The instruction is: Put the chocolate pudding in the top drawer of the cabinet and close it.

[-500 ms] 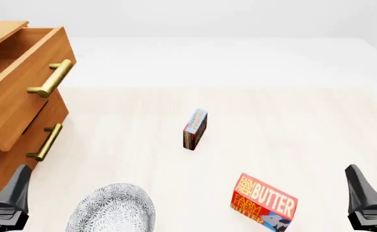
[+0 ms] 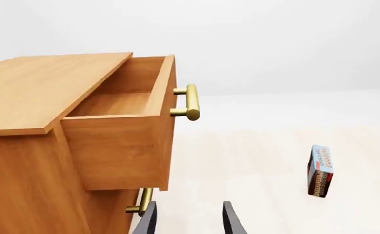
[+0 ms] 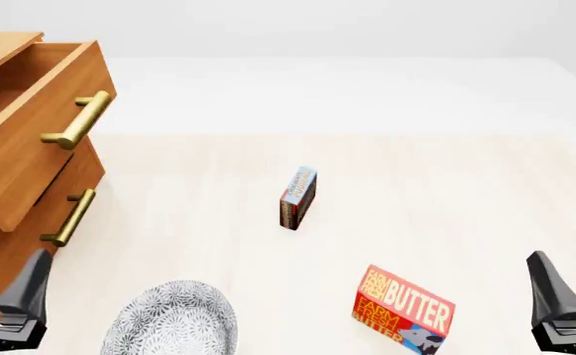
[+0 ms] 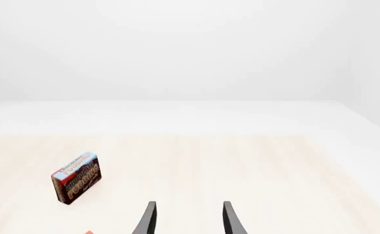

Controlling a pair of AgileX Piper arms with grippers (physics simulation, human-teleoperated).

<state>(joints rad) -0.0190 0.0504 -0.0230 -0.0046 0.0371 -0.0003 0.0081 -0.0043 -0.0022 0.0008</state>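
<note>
Left gripper and right gripper both released, jaws spread, holding nothing, low at the near table edge. Chocolate pudding stands on edge mid-table, well apart from both. Top drawer of the cabinet is pulled out, at far left.

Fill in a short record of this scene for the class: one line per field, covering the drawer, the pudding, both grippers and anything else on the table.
top drawer: open, nothing visible inside
lower drawer: shut
chocolate pudding: standing on edge mid-table, apart from the cabinet
left gripper: open, holding nothing, near the cabinet
right gripper: open, holding nothing
other items: butter box, patterned bowl
</note>
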